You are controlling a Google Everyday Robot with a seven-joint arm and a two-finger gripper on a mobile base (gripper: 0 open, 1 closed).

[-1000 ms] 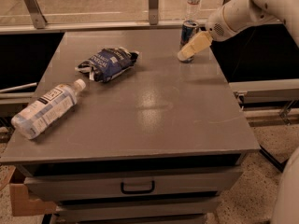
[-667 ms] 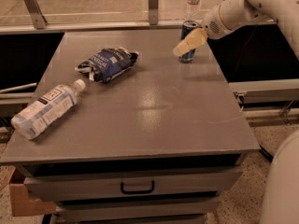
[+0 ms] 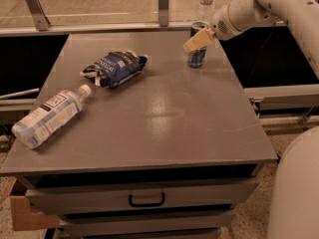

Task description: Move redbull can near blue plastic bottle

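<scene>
At the far right corner of the bench (image 3: 164, 118), the pincer (image 3: 198, 40), apart or clamped I cannot tell, crowds the upright can (image 3: 197, 59) and may topple it.

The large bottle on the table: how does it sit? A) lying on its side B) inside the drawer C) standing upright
A: the blue plastic bottle lies on its side near the table's left edge; the end effector is at the redbull can, at the far right corner.

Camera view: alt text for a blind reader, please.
The gripper is at the top of the upright redbull can, far right on a gray table. The blue plastic bottle lies at the near left, a snack bag farther back.
</scene>
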